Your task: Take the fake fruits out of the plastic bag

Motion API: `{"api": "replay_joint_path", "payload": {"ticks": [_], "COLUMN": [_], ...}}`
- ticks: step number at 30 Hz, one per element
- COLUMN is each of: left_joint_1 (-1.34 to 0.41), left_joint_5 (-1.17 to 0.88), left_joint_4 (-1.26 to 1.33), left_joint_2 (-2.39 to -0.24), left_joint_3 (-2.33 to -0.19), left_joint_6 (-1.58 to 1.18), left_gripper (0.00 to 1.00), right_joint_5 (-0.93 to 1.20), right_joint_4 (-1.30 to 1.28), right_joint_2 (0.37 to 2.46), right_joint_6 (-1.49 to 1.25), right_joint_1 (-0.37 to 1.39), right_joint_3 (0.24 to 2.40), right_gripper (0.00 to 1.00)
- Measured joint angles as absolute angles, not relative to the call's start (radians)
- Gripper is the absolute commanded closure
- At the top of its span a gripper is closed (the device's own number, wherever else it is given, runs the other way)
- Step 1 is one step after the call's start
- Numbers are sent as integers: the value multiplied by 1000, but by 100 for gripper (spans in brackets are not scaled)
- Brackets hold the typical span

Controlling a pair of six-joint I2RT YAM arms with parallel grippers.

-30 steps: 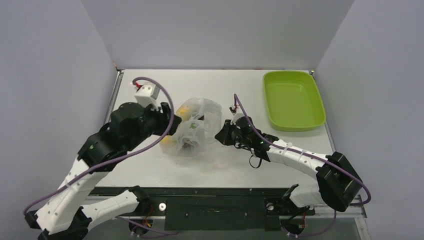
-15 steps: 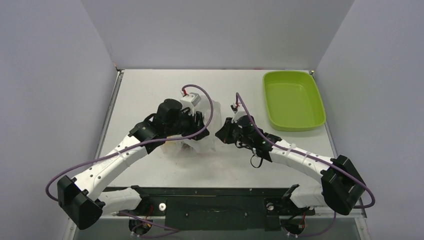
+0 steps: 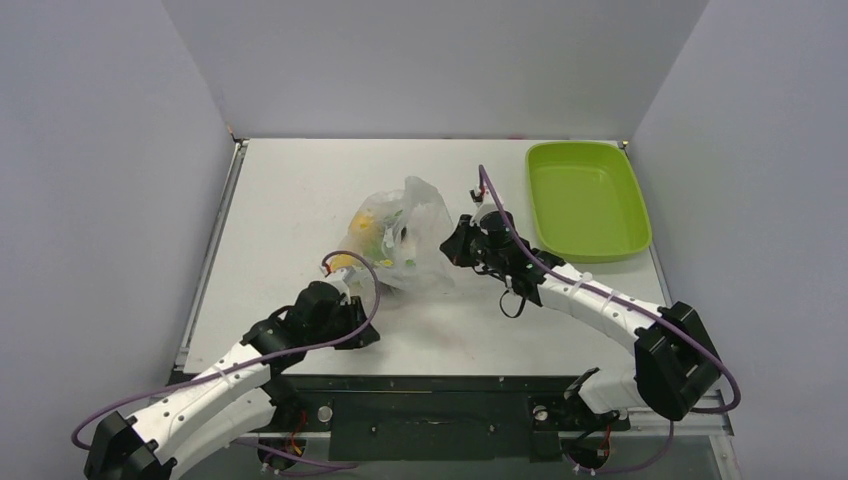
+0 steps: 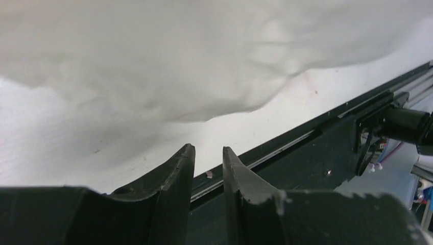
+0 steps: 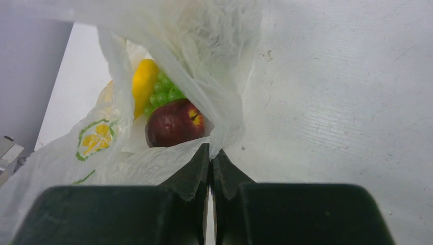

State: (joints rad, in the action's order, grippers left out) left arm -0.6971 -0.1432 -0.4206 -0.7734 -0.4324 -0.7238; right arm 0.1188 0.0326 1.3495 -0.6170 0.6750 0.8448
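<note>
The plastic bag point(image 3: 405, 235) lies crumpled at mid table, with yellow and green fruits point(image 3: 372, 222) showing through the film. A yellow fruit point(image 3: 342, 263) sits at its near-left edge. My right gripper point(image 3: 457, 247) is at the bag's right side. In the right wrist view the right gripper point(image 5: 211, 151) is shut on a fold of the bag point(image 5: 224, 87). Behind it lie a dark red apple point(image 5: 175, 123), green grapes point(image 5: 163, 95) and a yellow fruit point(image 5: 142, 82). My left gripper point(image 3: 366, 337) is near the table's front, apart from the bag. Its jaws point(image 4: 207, 151) stand slightly apart and empty.
A lime-green tray point(image 3: 587, 200) stands at the back right. The table's dark front rail point(image 4: 327, 138) runs just past the left gripper. Grey walls close in the left, back and right.
My left arm swung from the bag's left side across the bag, then drew back to the table's front. The bag shifted and stands taller. The right gripper stayed at the bag's right side.
</note>
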Motion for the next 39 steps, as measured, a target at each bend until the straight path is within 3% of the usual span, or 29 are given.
{"api": "replay_joint_path", "payload": {"ticks": [4,7,9,14,22,31,39], "left_joint_1": [-696,-696,-696,-696,-696,-693,-692], "left_joint_5": [-101,-106,-121,-141,-12,108,220], "left_joint_4": [-452,-456,-470,-509,-541,-546,-450], "left_joint_2": [-697,-655,-645,-677,-935,-1332,-1449], "left_joint_3": [-396,-415,-467,-716,-1082,-1114,-1106], "left_joint_6": [-786,-788,-772,-686,-516,-375,-373], "left_gripper": [70,54,49,46,42,40,39], "right_joint_5": [111,110,108,99,78,56,51], "right_joint_4": [19,-3,-10,-10,-14,-17,-17], "right_joint_2": [1382,1395,1396,1396,1390,1349,1325], "right_joint_6": [-613,-613,-613,-613,-613,-609,-609], "right_joint_1": [675,690,706,748,782,781,781], "right_joint_3": [851,851,850,834,824,822,817], "right_gripper": [100,100,100,96,92,92,89]}}
